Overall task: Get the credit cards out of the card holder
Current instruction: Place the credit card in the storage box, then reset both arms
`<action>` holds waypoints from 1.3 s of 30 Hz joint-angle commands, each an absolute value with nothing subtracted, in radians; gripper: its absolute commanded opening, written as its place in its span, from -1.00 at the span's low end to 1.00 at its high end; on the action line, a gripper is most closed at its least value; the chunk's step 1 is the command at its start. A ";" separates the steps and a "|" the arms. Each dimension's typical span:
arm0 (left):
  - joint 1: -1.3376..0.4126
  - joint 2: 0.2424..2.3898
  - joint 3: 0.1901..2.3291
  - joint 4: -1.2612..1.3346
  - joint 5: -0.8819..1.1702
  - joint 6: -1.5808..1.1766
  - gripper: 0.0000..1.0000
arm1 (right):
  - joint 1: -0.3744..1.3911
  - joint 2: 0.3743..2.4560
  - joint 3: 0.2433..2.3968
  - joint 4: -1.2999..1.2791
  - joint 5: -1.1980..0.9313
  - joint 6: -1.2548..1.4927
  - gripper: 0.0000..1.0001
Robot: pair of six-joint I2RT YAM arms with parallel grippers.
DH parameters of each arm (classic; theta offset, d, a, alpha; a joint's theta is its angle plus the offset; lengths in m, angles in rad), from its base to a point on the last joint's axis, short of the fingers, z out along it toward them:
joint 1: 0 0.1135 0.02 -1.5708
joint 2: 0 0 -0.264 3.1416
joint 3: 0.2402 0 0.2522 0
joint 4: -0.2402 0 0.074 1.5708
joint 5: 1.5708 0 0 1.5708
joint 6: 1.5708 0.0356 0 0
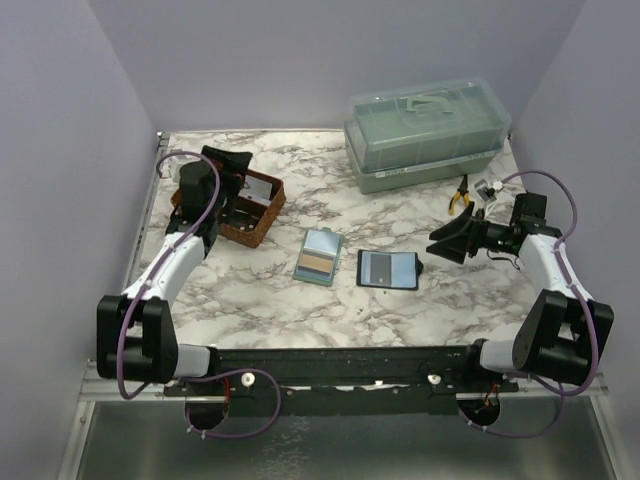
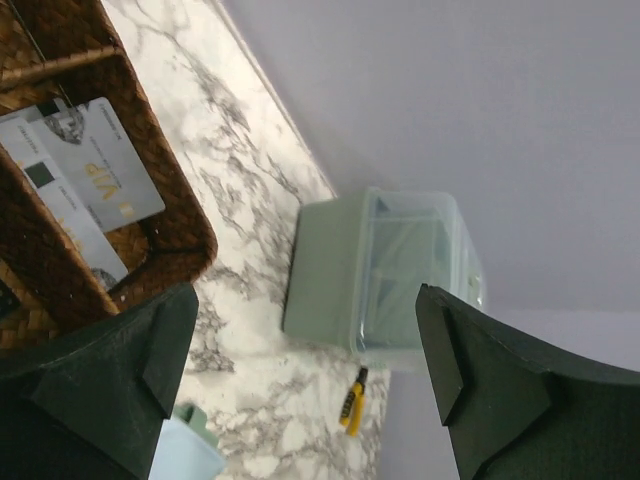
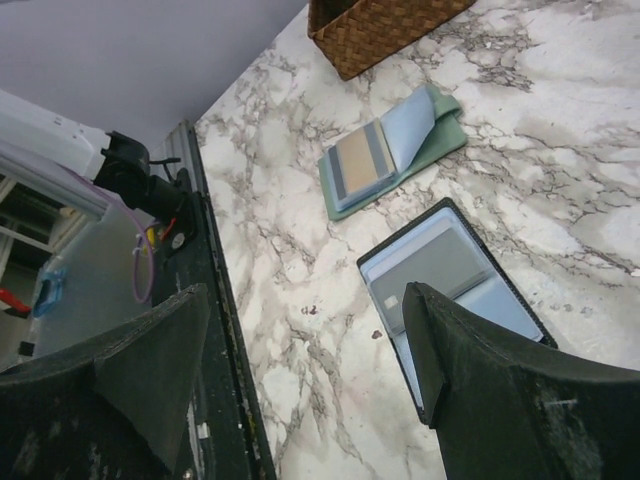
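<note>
The black card holder (image 1: 388, 269) lies open on the marble table, its grey-blue inside up; a grey card (image 3: 440, 268) shows in one pocket. Two pale credit cards (image 2: 85, 170) lie in the brown wicker tray (image 1: 248, 215) at the back left. My left gripper (image 1: 238, 178) hangs over that tray, open and holding nothing; in the left wrist view, the left gripper (image 2: 305, 300) has its fingers wide apart. My right gripper (image 1: 440, 247) hovers just right of the card holder (image 3: 455, 290), open and empty (image 3: 305, 300).
A green card book (image 1: 320, 256) lies open left of the black holder, one pale leaf curled up (image 3: 410, 125). A lidded green plastic box (image 1: 425, 130) stands at the back right, with yellow pliers (image 1: 460, 195) in front of it. Walls close in on three sides.
</note>
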State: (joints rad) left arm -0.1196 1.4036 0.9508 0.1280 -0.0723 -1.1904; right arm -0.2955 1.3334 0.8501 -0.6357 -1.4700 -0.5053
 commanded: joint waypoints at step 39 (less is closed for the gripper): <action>-0.206 0.921 0.450 0.358 0.722 -1.053 0.98 | -0.433 1.113 0.807 -0.630 -1.335 -0.700 0.71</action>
